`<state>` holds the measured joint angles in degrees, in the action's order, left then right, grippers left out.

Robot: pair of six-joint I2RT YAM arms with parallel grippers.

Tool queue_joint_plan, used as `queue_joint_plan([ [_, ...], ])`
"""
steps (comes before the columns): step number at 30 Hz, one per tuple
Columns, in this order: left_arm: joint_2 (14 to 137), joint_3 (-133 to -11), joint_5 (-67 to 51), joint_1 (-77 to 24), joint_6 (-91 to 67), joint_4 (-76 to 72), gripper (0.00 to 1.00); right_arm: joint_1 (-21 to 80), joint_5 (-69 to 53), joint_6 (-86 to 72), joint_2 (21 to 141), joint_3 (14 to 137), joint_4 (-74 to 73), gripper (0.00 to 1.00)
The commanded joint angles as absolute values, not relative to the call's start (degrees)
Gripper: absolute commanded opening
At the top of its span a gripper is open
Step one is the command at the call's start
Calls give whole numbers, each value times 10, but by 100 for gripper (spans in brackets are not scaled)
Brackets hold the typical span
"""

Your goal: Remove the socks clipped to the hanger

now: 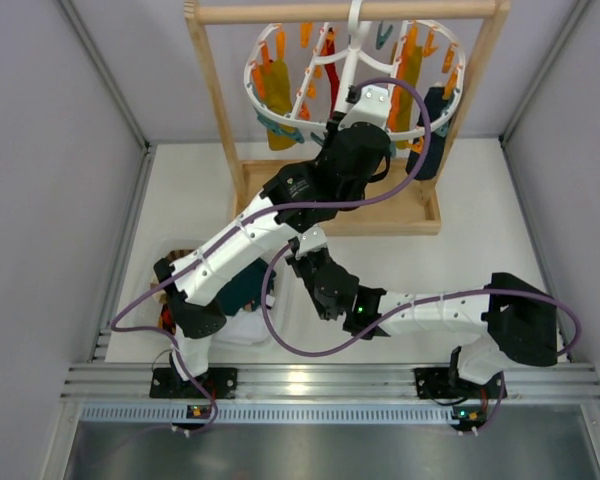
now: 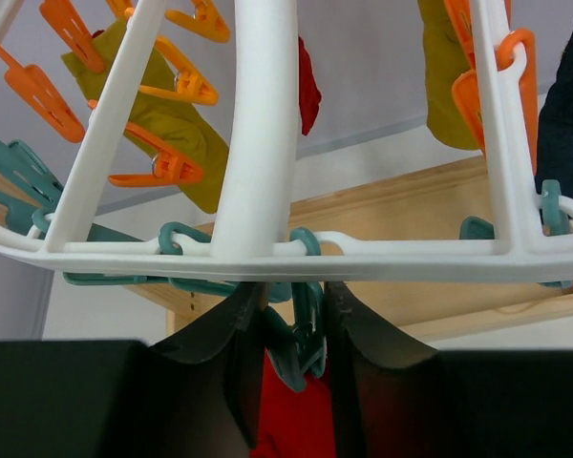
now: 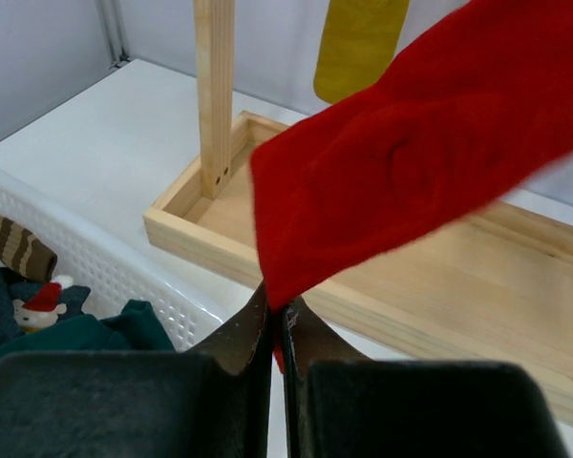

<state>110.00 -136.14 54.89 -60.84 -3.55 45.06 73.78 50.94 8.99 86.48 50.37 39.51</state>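
Red sock [image 3: 411, 162] is the piece in play. It stretches as a band from the right gripper [image 3: 277, 310], whose jaws are clenched on its lower corner, up and away toward the hanger [image 2: 267, 124] on the far side. Its long axis runs from near and low to far and high, so a pull toward the near edge looks like the way to free it.

At the sock's top end the left gripper [image 2: 294, 291] has its jaws pressed in from both sides on the teal clip [image 2: 301, 334] that bites the fabric, and it seems to be pinching it. I cannot tell whether the clip's mouth is sprung open.

The right wrist view cuts off the sock's upper end. The left wrist view shows only a patch of red under the clip. From above, the left arm [image 1: 250, 235] covers the clip and nearly all of the sock.

A mustard sock [image 1: 277, 100] and a navy sock [image 1: 435, 140] hang on the hanger. A white basket [image 3: 124, 277] sits on the table [image 3: 95, 143] just left of the right jaws.
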Motion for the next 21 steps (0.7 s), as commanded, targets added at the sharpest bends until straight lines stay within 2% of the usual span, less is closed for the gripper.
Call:
queue_joint_plan([
  [1,1087,-1358,545,-604,-34,439,25,752,509,91,863,515,428,0],
  [3,1085,-1354,544,-602,-34,439,22,754,509,86,858,508,429,0],
  [5,1084,-1351,541,-601,-34,439,13,753,510,81,853,495,431,0],
  [8,1078,-1340,532,-600,-40,439,12,753,512,67,844,464,444,0],
  [12,1059,-1308,504,-600,-54,439,35,755,498,31,820,433,419,0],
  [18,993,-1241,466,-600,-74,438,50,754,437,-17,732,341,405,0],
  [19,984,-1231,465,-600,-76,438,60,753,416,-20,723,326,398,0],
  [21,952,-1196,461,-600,-86,439,68,752,403,-28,697,318,381,0],
])
